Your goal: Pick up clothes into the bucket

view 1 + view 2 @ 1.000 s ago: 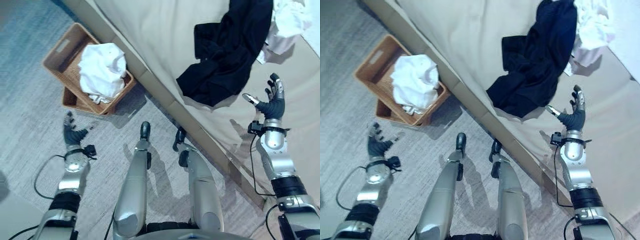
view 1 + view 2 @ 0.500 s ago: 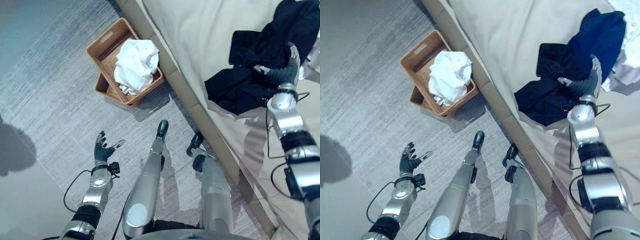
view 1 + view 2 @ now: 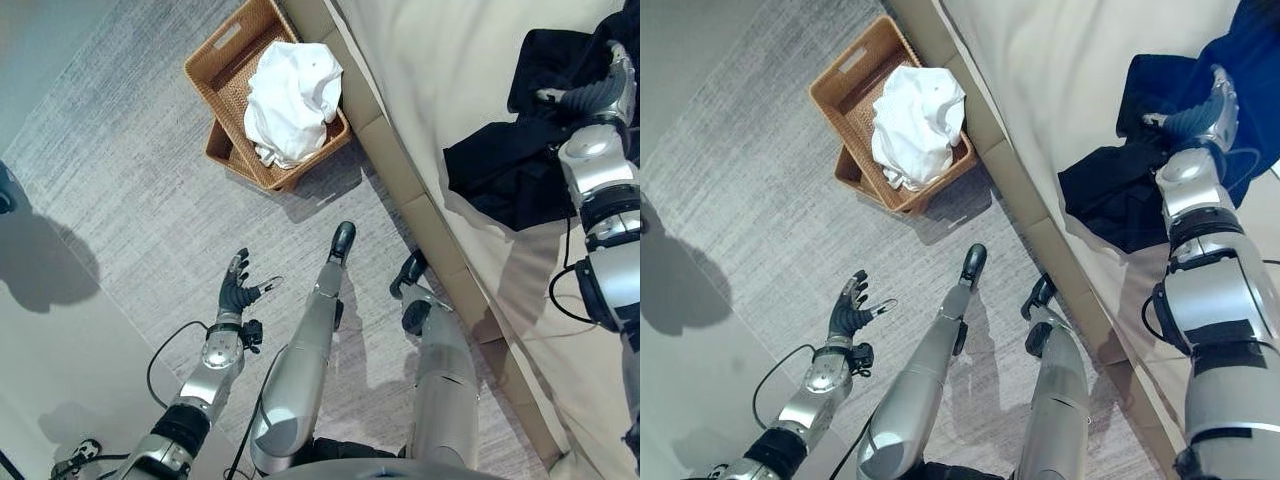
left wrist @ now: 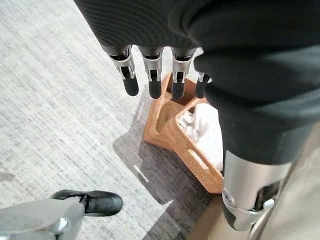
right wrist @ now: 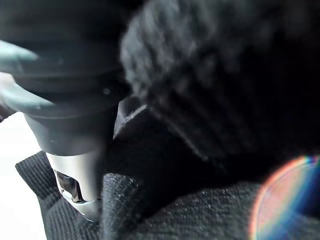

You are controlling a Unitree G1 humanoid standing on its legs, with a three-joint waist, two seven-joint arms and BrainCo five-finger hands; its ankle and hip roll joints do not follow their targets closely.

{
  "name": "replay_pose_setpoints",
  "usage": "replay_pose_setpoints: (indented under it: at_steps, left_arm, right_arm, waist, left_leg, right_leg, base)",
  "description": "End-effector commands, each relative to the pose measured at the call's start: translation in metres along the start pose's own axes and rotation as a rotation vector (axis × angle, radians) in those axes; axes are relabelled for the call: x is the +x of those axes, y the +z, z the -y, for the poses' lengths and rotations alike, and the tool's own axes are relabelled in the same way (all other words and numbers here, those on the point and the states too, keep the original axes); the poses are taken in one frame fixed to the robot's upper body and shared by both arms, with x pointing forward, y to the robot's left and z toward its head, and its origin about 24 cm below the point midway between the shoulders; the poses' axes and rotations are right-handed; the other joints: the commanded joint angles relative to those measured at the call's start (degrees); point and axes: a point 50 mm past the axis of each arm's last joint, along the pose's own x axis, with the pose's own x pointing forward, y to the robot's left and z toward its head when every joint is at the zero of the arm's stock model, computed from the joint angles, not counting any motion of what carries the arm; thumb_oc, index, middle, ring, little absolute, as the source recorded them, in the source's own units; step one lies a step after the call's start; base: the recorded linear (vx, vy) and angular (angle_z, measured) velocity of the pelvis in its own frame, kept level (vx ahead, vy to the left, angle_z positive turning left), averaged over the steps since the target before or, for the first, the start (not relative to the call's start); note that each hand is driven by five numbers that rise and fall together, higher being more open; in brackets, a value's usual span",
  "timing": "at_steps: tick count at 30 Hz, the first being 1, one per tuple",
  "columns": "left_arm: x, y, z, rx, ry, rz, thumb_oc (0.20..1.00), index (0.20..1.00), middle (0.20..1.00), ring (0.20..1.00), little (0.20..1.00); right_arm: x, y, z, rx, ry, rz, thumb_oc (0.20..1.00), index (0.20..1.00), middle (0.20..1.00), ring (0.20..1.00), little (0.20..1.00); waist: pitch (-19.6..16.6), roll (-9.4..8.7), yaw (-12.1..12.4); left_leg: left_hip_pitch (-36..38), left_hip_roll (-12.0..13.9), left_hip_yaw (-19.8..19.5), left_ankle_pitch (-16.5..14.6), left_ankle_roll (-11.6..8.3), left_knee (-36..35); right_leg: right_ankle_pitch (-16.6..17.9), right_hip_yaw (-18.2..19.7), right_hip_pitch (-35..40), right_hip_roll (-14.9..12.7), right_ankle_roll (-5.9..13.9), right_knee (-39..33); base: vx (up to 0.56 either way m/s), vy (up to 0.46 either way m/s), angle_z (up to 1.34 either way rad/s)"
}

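A wicker basket stands on the grey carpet beside the bed, with a crumpled white garment lying in it. A dark garment lies bunched on the beige bed. My right hand rests on the dark garment's upper part, its fingers stretched out and its thumb spread, so it is open. In the right wrist view the thumb lies against the dark cloth. My left hand hangs open over the carpet, holding nothing. The basket lies beyond its straight fingers.
The bed's padded edge runs diagonally between the basket and the dark garment. Grey carpet spreads out left of the basket. Pale bare floor fills the lower left.
The camera has swung, so the whole scene has shifted. My right hand has reached further onto the dark garment. The left hand stays open over the carpet.
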Motion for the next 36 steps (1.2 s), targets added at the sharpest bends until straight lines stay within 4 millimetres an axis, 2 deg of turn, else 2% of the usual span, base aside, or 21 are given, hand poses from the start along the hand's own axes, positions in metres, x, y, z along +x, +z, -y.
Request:
replay_pose_setpoints:
  at_steps: [1, 5, 6, 7, 8, 13, 14, 18, 20, 21, 22, 23, 25, 27, 28, 29, 30, 31, 32, 34, 36]
  left_arm:
    - [0.002, 0.016, 0.007, -0.002, -0.05, 0.083, 1.0, 1.0, 1.0, 1.0, 1.0]
    - [0.005, 0.019, 0.014, -0.021, -0.073, 0.084, 1.0, 1.0, 1.0, 1.0, 1.0]
    - [0.006, 0.021, 0.016, -0.026, -0.079, 0.087, 1.0, 1.0, 1.0, 1.0, 1.0]
    - [0.007, 0.022, 0.017, -0.029, -0.085, 0.088, 1.0, 1.0, 1.0, 1.0, 1.0]
    - [0.008, 0.024, 0.02, -0.031, -0.095, 0.092, 1.0, 1.0, 1.0, 1.0, 1.0]
    - [0.012, 0.026, 0.02, -0.043, -0.078, 0.095, 1.0, 1.0, 1.0, 1.0, 1.0]
    - [0.014, 0.027, 0.017, -0.043, -0.058, 0.097, 1.0, 1.0, 1.0, 1.0, 1.0]
    - [0.015, 0.027, 0.013, -0.049, -0.028, 0.095, 1.0, 1.0, 1.0, 1.0, 1.0]
    - [0.016, 0.028, 0.007, -0.054, -0.001, 0.104, 1.0, 1.0, 1.0, 1.0, 1.0]
    - [0.016, 0.028, 0.007, -0.054, 0.0, 0.103, 1.0, 1.0, 1.0, 1.0, 1.0]
    - [0.017, 0.03, 0.002, -0.061, 0.021, 0.113, 1.0, 1.0, 1.0, 1.0, 1.0]
    - [0.017, 0.03, 0.0, -0.062, 0.029, 0.116, 1.0, 1.0, 1.0, 1.0, 1.0]
    - [0.017, 0.031, -0.002, -0.062, 0.035, 0.12, 1.0, 1.0, 1.0, 1.0, 1.0]
    - [0.017, 0.034, -0.006, -0.061, 0.046, 0.14, 1.0, 1.0, 1.0, 1.0, 1.0]
    - [0.017, 0.033, -0.006, -0.058, 0.045, 0.138, 1.0, 1.0, 1.0, 1.0, 1.0]
    - [0.019, 0.04, -0.009, -0.052, 0.046, 0.166, 1.0, 1.0, 1.0, 1.0, 1.0]
    - [0.019, 0.038, -0.009, -0.051, 0.045, 0.159, 1.0, 1.0, 1.0, 1.0, 1.0]
    - [0.019, 0.038, -0.01, -0.05, 0.045, 0.162, 1.0, 1.0, 1.0, 1.0, 1.0]
    - [0.02, 0.043, -0.013, -0.048, 0.041, 0.179, 1.0, 1.0, 1.0, 1.0, 1.0]
    - [0.022, 0.054, -0.017, -0.006, 0.019, 0.229, 1.0, 1.0, 1.0, 1.0, 1.0]
    - [0.023, 0.058, -0.018, 0.004, 0.01, 0.243, 1.0, 1.0, 1.0, 1.0, 1.0]
  right_arm:
    - [0.011, -0.014, 0.036, -0.081, -0.005, -0.088, 1.0, 1.0, 1.0, 1.0, 1.0]
    - [0.013, -0.016, 0.041, -0.094, 0.003, -0.112, 1.0, 1.0, 1.0, 1.0, 1.0]
    - [0.013, -0.018, 0.043, -0.097, 0.001, -0.123, 0.865, 0.865, 0.865, 0.865, 0.865]
    - [0.013, -0.018, 0.045, -0.111, 0.003, -0.122, 0.567, 0.567, 0.567, 0.567, 0.567]
    - [0.014, -0.017, 0.048, -0.118, -0.005, -0.127, 0.2, 0.2, 0.2, 0.2, 0.2]
    - [0.015, -0.009, 0.045, -0.114, -0.009, -0.095, 0.2, 0.2, 0.2, 0.2, 0.2]
    - [0.015, 0.003, 0.042, -0.099, -0.007, -0.049, 0.2, 0.2, 0.2, 0.2, 0.2]
    - [0.015, 0.021, 0.036, -0.04, -0.008, 0.025, 0.2, 0.2, 0.2, 0.2, 0.2]
    - [0.012, 0.046, 0.028, 0.032, 0.005, 0.13, 0.2, 0.2, 0.2, 0.2, 0.2]
    - [0.012, 0.046, 0.027, 0.032, 0.006, 0.13, 0.2, 0.2, 0.2, 0.2, 0.2]
    - [0.007, 0.066, 0.021, 0.11, 0.033, 0.223, 0.2, 0.2, 0.2, 0.2, 0.2]
    - [0.003, 0.076, 0.02, 0.153, 0.04, 0.276, 0.2, 0.2, 0.2, 0.2, 0.2]
    - [-0.001, 0.082, 0.018, 0.195, 0.052, 0.32, 0.2, 0.2, 0.2, 0.2, 0.2]
    - [-0.015, 0.105, 0.025, 0.344, 0.062, 0.47, 0.2, 0.2, 0.2, 0.2, 0.2]
    - [-0.015, 0.103, 0.024, 0.345, 0.062, 0.467, 0.2, 0.2, 0.2, 0.2, 0.2]
    - [-0.022, 0.108, 0.036, 0.427, 0.035, 0.534, 0.2, 0.2, 0.2, 0.2, 0.2]
    - [-0.022, 0.106, 0.035, 0.424, 0.039, 0.529, 0.2, 0.2, 0.2, 0.2, 0.2]
    - [-0.024, 0.106, 0.037, 0.449, 0.035, 0.543, 0.2, 0.2, 0.2, 0.2, 0.2]
    - [-0.028, 0.111, 0.044, 0.479, 0.022, 0.58, 0.2, 0.2, 0.2, 0.2, 0.2]
    - [-0.04, 0.123, 0.055, 0.535, 0.015, 0.674, 0.2, 0.2, 0.2, 0.2, 0.2]
    - [-0.043, 0.126, 0.057, 0.547, 0.009, 0.696, 0.2, 0.2, 0.2, 0.2, 0.2]
  waist:
    - [-0.82, 3.85, -0.78]
    - [-0.82, 3.9, -0.99]
    - [-0.82, 3.9, -1.0]
    - [-0.82, 3.93, -1.12]
    - [-0.82, 3.81, -1.35]
    - [-0.82, 3.06, -1.95]
    - [-0.82, 2.39, -2.45]
    - [-0.82, 1.2, -3.22]
    - [-0.82, 0.1, -3.91]
    - [-0.82, 0.05, -3.91]
    - [-0.82, -0.89, -4.55]
    - [-0.82, -1.3, -4.91]
    - [-0.82, -1.73, -5.22]
    - [-0.82, -2.73, -6.3]
    - [-0.82, -2.8, -6.2]
    - [-0.82, -3.15, -6.79]
    - [-0.82, -3.36, -6.85]
    - [-0.82, -3.54, -7.01]
    - [-0.82, -3.74, -7.27]
    - [-0.82, -4.81, -8.43]
    - [-0.82, -5.39, -8.6]
  left_leg:
    - [-0.63, 0.26, -0.4, -1.67, 0.99, 0.22]
    - [-0.96, 0.23, -0.33, -1.24, 0.92, -0.43]
    - [-1.0, 0.18, -0.33, -1.17, 0.91, -0.57]
    - [-1.14, 0.13, -0.29, -1.07, 0.87, -0.68]
    - [-1.19, -0.01, -0.3, -1.04, 0.87, -0.8]
    - [-1.26, -0.05, 0.05, -1.33, 0.98, -0.52]
    - [-1.24, 0.08, 0.37, -1.69, 1.06, -0.19]
    - [-1.05, 0.22, 0.97, -2.47, 1.14, 0.76]
    - [-0.56, 0.39, 1.72, -3.11, 1.18, 1.6]
    - [-0.53, 0.4, 1.76, -3.13, 1.18, 1.61]
    - [0.12, 0.67, 2.08, -3.29, 1.03, 1.65]
    - [0.52, 0.78, 2.18, -3.27, 0.91, 1.54]
    - [1.14, 0.89, 2.2, -3.18, 0.75, 1.32]
    - [3.58, 1.39, 2.48, -2.7, 0.22, 0.1]
    - [3.74, 1.4, 2.45, -2.66, 0.21, 0.01]
    - [4.46, 1.82, 2.9, -0.88, 0.25, -0.7]
    - [5.87, 1.81, 2.73, -2.35, 0.04, -0.8]
    - [6.91, 1.9, 2.87, -2.4, 0.05, -1.06]
    - [7.07, 2.11, 3.24, -1.0, 0.25, -1.25]
    - [10.81, 2.58, 4.31, -1.83, 0.48, -1.13]
    - [12.7, 2.85, 4.92, -2.36, 0.59, -1.12]
  right_leg:
    - [-0.87, 2.12, 1.39, -1.95, 5.35, 0.43]
    - [-0.76, 2.39, 0.69, -2.04, 5.34, 0.32]
    - [-0.77, 2.39, 0.64, -2.03, 5.31, 0.29]
    - [-0.71, 2.41, 0.53, -2.14, 5.35, 0.31]
    - [-0.65, 2.58, 0.52, -2.18, 5.33, 0.07]
    - [-0.08, 3.38, 0.55, -1.78, 5.32, -0.75]
    - [0.31, 3.81, 0.63, -1.47, 5.32, -1.35]
    - [0.96, 4.66, 1.33, -0.75, 5.32, -2.5]
    - [1.45, 5.52, 1.96, -0.19, 5.38, -2.96]
    - [1.46, 5.56, 1.98, -0.18, 5.38, -2.98]
    - [1.76, 5.96, 2.92, 0.27, 5.4, -3.73]
    - [1.93, 6.04, 3.5, 0.36, 5.43, -4.14]
    - [2.12, 6.05, 4.42, 0.53, 5.47, -4.81]
    - [2.63, 5.9, 7.09, 0.94, 5.57, -6.61]
    - [2.65, 5.86, 7.26, 0.95, 5.57, -6.71]
    - [4.73, 4.93, 8.41, 1.23, 5.18, -8.29]
    - [3.11, 5.63, 9.58, 1.33, 5.62, -8.02]
    - [3.28, 5.58, 10.66, 1.43, 5.64, -8.58]
    - [5.3, 4.94, 11.39, 1.66, 5.3, -9.92]
    - [5.92, 5.75, 15.05, 2.41, 5.41, -11.43]
    - [6.24, 6.17, 17.05, 2.79, 5.57, -12.47]
  base:
    - [0.03, -0.002, 0.02]
    - [0.01, 0.002, 0.01]
    - [0.0, 0.0, 0.0]
    - [0.02, 0.01, 0.03]
    - [0.01, 0.009, 0.03]
    - [0.0, 0.0, 0.0]
    - [0.0, 0.0, 0.0]
    - [-0.01, 0.006, -0.02]
    - [-0.03, 0.012, -0.16]
    - [-0.04, 0.002, -0.2]
    - [-0.05, -0.013, -0.19]
    - [-0.05, -0.013, -0.18]
    - [-0.04, -0.014, -0.1]
    - [-0.06, -0.022, -0.07]
    - [-0.13, 0.012, -0.1]
    - [-0.03, -0.004, -0.1]
    - [-0.04, -0.003, -0.12]
    - [-0.03, 0.001, -0.07]
    - [-0.11, 0.044, -0.15]
    - [-0.07, 0.058, -0.23]
    - [-0.02, 0.043, -0.21]
